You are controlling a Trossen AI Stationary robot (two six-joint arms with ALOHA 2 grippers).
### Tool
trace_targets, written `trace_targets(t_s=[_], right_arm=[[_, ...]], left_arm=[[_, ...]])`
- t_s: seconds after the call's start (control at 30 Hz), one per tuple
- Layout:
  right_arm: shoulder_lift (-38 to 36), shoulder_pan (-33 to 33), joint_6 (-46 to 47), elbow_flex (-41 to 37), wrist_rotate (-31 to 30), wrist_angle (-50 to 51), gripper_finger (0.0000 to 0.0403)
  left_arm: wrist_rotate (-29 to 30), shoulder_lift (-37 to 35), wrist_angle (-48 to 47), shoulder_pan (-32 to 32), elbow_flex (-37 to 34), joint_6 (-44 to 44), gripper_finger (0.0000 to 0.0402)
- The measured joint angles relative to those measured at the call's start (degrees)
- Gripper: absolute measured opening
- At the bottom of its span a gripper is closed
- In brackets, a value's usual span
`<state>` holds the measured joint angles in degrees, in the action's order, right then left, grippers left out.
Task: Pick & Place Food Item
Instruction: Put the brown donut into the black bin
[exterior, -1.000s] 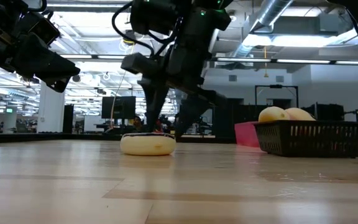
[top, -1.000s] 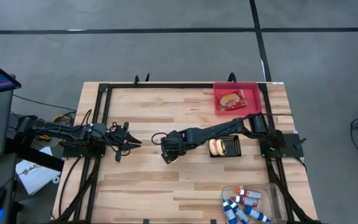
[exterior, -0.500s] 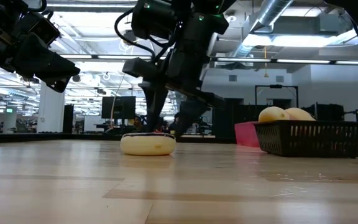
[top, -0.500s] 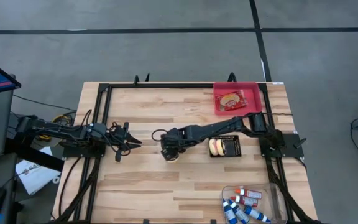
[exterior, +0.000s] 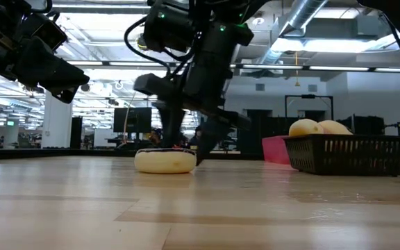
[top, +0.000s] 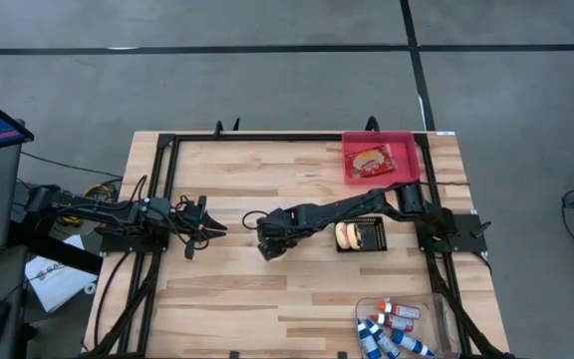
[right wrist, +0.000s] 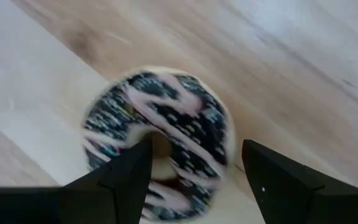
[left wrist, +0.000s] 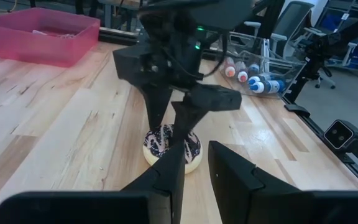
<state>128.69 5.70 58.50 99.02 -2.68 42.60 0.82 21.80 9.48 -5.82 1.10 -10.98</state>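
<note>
On the wooden table [top: 227, 289], the doughnut [exterior: 165, 161] is lying mid-board while the right gripper [top: 271, 239] is hanging over it with fingers spread wide, gripping nothing. The left gripper [top: 210, 229] is waiting nearby, nearly closed and empty. A black basket [top: 367, 235] is holding pastries, a pink bin [top: 407, 142] a packet, a clear tub [top: 436, 309] bottles.

The pale wooden plank table [top: 267, 299] is smooth with a soft shine. The round donut [right wrist: 160, 143] has shiny dark icing with pink stripes over a pale, matt side. The dark claw [right wrist: 188, 177] fingers look like matt black plastic. The pink plastic tray [top: 407, 150] is smooth. The black basket [exterior: 353, 154] is thin mesh.
</note>
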Motion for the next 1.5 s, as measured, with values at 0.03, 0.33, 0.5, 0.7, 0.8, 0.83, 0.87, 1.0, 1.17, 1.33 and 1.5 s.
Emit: trace_targets(t_s=[0.03, 0.33, 0.5, 0.7, 0.8, 0.83, 0.87, 1.0, 1.17, 1.33, 1.5], right_arm=[[0.19, 0.24, 0.0, 0.06, 0.01, -0.62, 0.024], [0.21, -0.55, 0.07, 0.06, -0.12, -1.41, 0.024], [0.8, -0.58, 0.01, 0.13, 0.16, -1.87, 0.0237], [1.37, -0.51, 0.28, 0.19, 2.66, -2.33, 0.0199], [1.28, -0.53, 0.46, 0.11, 2.71, -2.65, 0.0174], [0.97, -0.53, 0.46, 0.05, 2.79, -2.98, 0.0166], [0.77, -0.51, 0.46, 0.04, 2.84, -3.02, 0.016], [-0.77, -0.81, 0.2, 0.02, 2.89, -3.12, 0.014], [-5.39, -2.19, -0.72, 0.04, -0.67, 0.04, 0.0136], [-12.63, -4.23, -2.4, 0.04, -9.43, 12.14, 0.0149], [-20.64, -5.18, -0.64, -2.47, -17.18, 21.33, 0.0162]], left_arm=[[0.0, 0.0, 0.03, 0.01, 0.0, 0.0, 0.0068], [-0.01, 0.0, 0.9, 0.01, 0.0, 0.0, 0.0068], [0.0, 0.0, 0.96, 0.02, 0.0, 0.0, 0.0068], [-0.02, 0.01, 0.95, 0.0, 0.0, 0.0, 0.0068], [-0.02, 0.02, 0.93, 0.01, 0.0, 0.0, 0.0068], [-0.02, 0.02, 0.94, 0.02, 0.0, 0.0, 0.0068], [-0.02, 0.0, 0.94, 0.02, 0.0, 0.0, 0.0068], [-0.01, 0.0, 0.94, 0.01, 0.0, 0.0, 0.0068], [-0.01, 0.0, 0.98, 0.01, 0.0, 0.0, 0.0068], [-0.02, 0.01, 1.03, 0.01, 0.0, 0.0, 0.0068], [0.0, 0.0, 1.07, 0.02, 0.0, 0.0, 0.0068]])
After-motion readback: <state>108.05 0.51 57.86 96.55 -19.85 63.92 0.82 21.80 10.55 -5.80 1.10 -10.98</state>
